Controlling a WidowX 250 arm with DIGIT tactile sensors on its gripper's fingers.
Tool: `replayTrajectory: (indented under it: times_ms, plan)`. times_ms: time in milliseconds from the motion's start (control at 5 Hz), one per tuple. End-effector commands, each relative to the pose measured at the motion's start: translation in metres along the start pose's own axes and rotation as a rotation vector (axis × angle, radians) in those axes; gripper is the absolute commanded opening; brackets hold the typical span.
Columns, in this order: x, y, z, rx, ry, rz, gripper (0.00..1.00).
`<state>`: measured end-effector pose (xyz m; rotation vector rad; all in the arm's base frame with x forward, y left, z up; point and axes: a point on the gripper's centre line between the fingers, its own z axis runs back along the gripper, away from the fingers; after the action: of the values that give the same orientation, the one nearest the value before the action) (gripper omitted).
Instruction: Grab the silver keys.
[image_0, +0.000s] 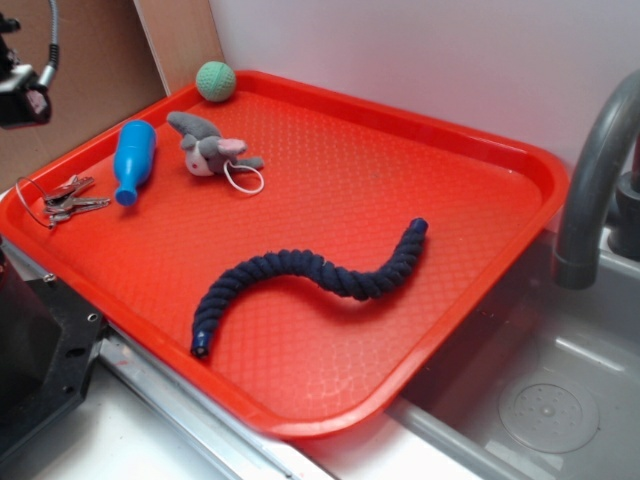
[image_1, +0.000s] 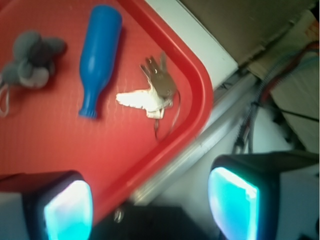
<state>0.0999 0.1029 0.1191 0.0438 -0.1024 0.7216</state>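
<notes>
The silver keys (image_0: 68, 198) lie flat on their wire ring in the left corner of the red tray (image_0: 330, 150), just left of the blue bottle (image_0: 133, 160). In the wrist view the silver keys (image_1: 154, 93) sit near the tray's rounded corner, right of the blue bottle (image_1: 99, 57). My gripper (image_1: 150, 205) hangs high above the tray's edge, open, its two pads wide apart with nothing between them. The keys are well ahead of the fingertips, untouched. In the exterior view only a part of the arm shows at the top left.
A grey stuffed mouse (image_0: 208, 148) lies right of the bottle, a green ball (image_0: 215, 81) at the tray's back edge, and a dark blue rope toy (image_0: 300, 275) across the middle. A grey faucet (image_0: 590, 180) and sink (image_0: 540, 390) are at the right.
</notes>
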Motion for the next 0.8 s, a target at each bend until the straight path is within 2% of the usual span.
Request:
replayTrajectory:
  times_ms: [0, 200, 600]
  plan:
    - [0.009, 0.013, -0.032, -0.014, -0.085, -0.057, 1.00]
    - [0.013, 0.008, -0.055, -0.040, -0.110, -0.017, 1.00]
    - [0.020, 0.008, -0.081, -0.059, -0.095, -0.063, 1.00]
